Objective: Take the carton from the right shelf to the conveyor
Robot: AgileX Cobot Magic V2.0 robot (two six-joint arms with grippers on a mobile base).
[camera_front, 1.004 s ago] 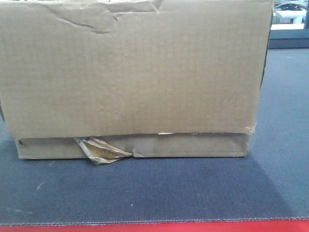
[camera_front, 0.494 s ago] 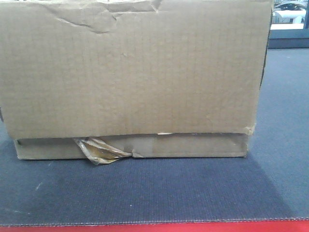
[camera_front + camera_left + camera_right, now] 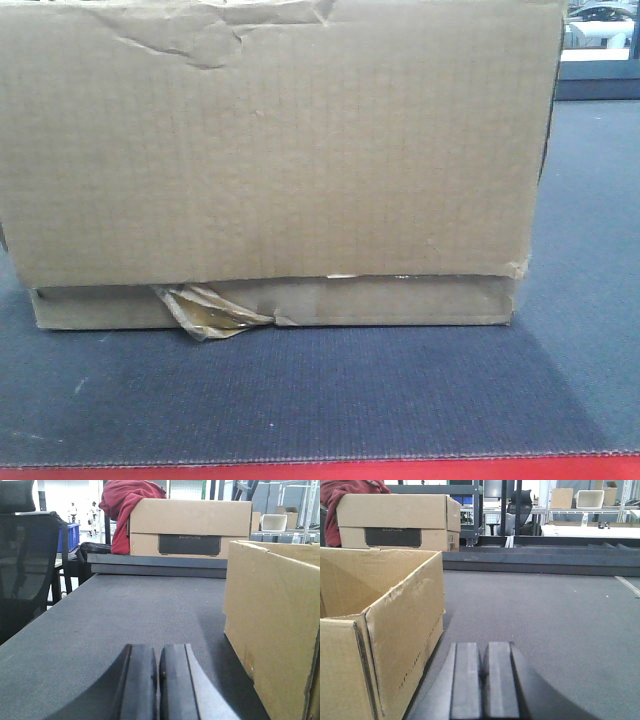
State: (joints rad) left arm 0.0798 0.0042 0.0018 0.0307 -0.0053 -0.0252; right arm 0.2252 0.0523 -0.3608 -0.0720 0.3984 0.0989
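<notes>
The carton is seen resting flat on the conveyor, set back from the belt's red-bordered near edge, with a dented top rim and a ragged tuft of tan tape hanging at its lower front. The left gripper is held low over the belt just beside the carton's left side, its fingers pressed together on nothing. The right gripper is likewise closed and empty beside the carton's right end. A second cardboard box is visible beyond.
</notes>
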